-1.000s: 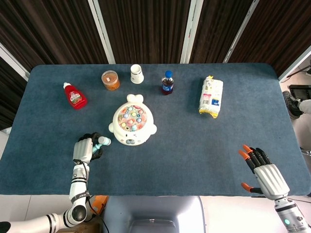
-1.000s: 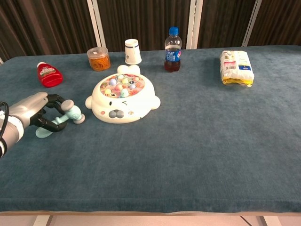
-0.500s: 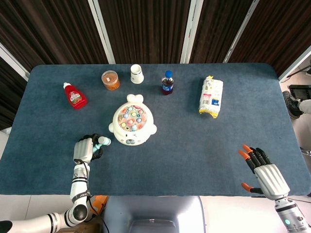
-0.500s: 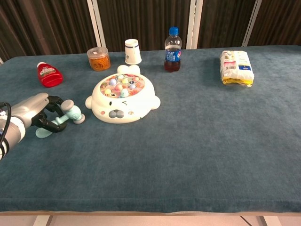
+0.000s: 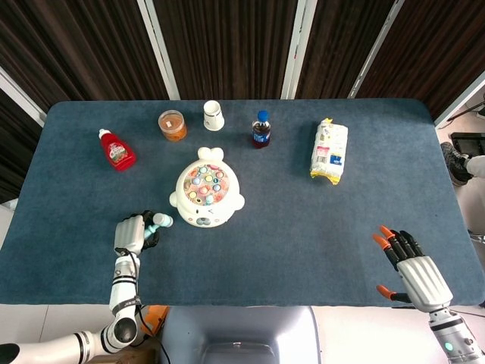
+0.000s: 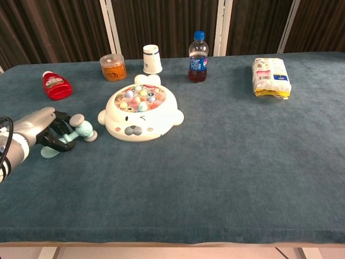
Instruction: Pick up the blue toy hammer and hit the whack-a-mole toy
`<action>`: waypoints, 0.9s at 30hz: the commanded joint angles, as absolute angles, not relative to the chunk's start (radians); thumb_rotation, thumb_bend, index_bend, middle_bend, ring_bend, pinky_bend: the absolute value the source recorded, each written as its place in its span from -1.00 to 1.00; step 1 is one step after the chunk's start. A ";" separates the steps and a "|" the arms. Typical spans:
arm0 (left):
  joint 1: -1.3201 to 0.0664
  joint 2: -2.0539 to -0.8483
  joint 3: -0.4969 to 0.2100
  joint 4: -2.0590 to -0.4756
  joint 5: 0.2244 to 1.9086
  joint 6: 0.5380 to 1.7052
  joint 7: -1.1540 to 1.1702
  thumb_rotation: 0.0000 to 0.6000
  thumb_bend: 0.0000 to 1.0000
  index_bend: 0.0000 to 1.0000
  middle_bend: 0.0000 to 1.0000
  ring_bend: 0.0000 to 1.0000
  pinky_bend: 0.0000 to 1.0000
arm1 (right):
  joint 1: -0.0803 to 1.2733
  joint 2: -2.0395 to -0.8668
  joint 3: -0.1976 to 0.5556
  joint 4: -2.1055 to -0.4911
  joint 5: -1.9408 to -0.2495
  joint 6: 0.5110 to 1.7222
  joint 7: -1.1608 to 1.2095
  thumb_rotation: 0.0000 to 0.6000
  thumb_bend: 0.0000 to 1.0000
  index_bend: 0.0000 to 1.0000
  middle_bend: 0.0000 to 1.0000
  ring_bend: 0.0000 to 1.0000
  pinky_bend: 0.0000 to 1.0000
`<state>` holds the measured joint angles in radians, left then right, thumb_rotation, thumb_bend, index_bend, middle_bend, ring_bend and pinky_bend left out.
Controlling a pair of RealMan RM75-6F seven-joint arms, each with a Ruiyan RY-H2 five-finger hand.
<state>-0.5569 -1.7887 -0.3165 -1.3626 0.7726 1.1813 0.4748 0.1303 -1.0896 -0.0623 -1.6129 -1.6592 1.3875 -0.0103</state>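
On the blue surface [image 6: 226, 178] the whack-a-mole toy [image 6: 141, 113] sits just right of my left robot hand [image 6: 38, 129], whose fingers are wrapped around the handle of the blue toy hammer [image 6: 73, 135], its head pointing toward the toy and the hammer low over the cloth. To strike well, I judge I should firm up the grasp, lift clear, then swing the head down onto the pegs. My right robot hand [image 5: 413, 273] rests released, fingers spread, well apart.
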 commanded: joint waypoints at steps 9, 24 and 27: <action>-0.561 -1.791 -0.320 -1.356 0.771 1.183 0.465 1.00 -0.24 -0.19 -0.12 -0.39 -0.32 | 0.130 -1.090 -0.062 -1.612 -1.659 1.388 -0.010 1.00 -0.49 -1.00 -1.00 -1.00 -1.00; -0.566 -1.799 -0.320 -1.349 0.756 1.189 0.474 1.00 -0.05 -0.12 -0.03 -0.32 -0.18 | 0.130 -1.089 -0.062 -1.612 -1.658 1.389 -0.008 1.00 -0.49 -1.00 -1.00 -1.00 -1.00; -0.565 -1.801 -0.322 -1.346 0.748 1.189 0.476 1.00 -0.02 -0.11 -0.02 -0.31 -0.17 | 0.130 -1.088 -0.062 -1.613 -1.658 1.390 -0.008 1.00 -0.49 -1.00 -1.00 -1.00 -1.00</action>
